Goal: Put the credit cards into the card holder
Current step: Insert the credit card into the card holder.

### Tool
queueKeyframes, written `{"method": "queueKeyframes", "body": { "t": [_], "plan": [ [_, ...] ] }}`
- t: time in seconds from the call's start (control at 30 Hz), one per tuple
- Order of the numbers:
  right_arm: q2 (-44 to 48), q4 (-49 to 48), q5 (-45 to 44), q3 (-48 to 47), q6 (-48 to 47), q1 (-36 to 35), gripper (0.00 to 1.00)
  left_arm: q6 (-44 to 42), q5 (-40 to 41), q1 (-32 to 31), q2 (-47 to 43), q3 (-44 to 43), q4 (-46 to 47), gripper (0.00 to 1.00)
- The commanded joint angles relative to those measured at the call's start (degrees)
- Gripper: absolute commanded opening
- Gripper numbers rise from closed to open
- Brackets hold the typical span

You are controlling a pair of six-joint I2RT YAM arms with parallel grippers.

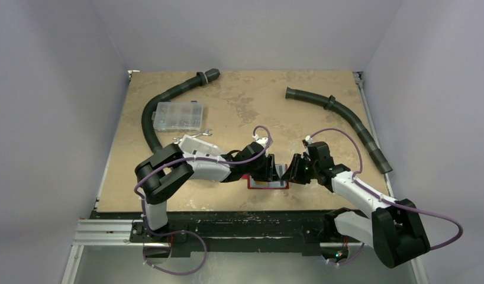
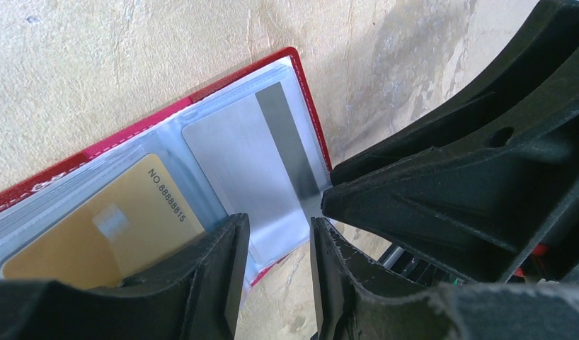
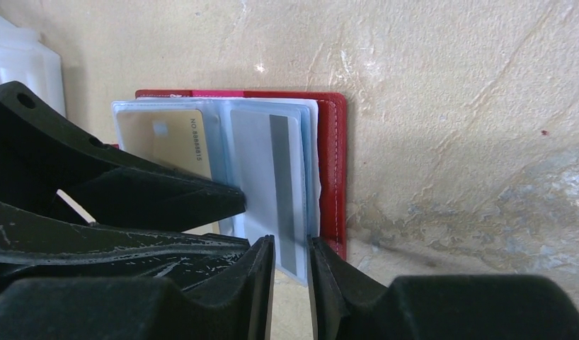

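The card holder [image 1: 268,184] lies open on the table, red with clear sleeves [image 2: 311,113] [image 3: 333,163]. A gold card [image 2: 95,241] [image 3: 177,142] sits in its left sleeve. A grey card with a dark stripe [image 2: 251,156] [image 3: 265,170] lies in the right sleeve. My left gripper [image 1: 270,168] [image 2: 278,223] hovers over the holder's near edge, jaws apart, nothing clamped. My right gripper [image 1: 291,171] [image 3: 291,242] faces it, jaws narrowly apart above the grey card's near end. One of its fingers [image 2: 428,205] touches that card's corner.
A white bin [image 1: 195,145] [image 3: 18,57] stands just left of the holder, behind the left arm. A clear compartment box [image 1: 179,116] lies further back. Two black corrugated hoses [image 1: 168,97] [image 1: 340,118] curve along the far left and right of the table.
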State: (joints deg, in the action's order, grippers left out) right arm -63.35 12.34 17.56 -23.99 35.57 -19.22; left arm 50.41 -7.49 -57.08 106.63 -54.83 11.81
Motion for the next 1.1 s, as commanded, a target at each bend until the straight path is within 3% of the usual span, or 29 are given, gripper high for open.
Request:
{"method": "queueKeyframes", "body": {
  "t": [0.0, 0.73, 1.07],
  "plan": [
    [1.87, -2.23, 2.37, -0.23, -0.54, -0.29, 0.29, -0.48, 0.71, 0.17, -1.23, 1.81, -3.26, 0.41],
    [2.18, -7.66, 10.31, 0.16, -1.81, -0.26, 0.36, -3.12, 3.09, 0.83, -8.71, 2.72, -3.32, 0.43],
    [-1.50, -11.90, 15.96, -1.11, -3.17, -0.86, 0.41, -4.87, 10.07, 2.98, -23.70, 6.54, -7.76, 0.45]
  ]
}}
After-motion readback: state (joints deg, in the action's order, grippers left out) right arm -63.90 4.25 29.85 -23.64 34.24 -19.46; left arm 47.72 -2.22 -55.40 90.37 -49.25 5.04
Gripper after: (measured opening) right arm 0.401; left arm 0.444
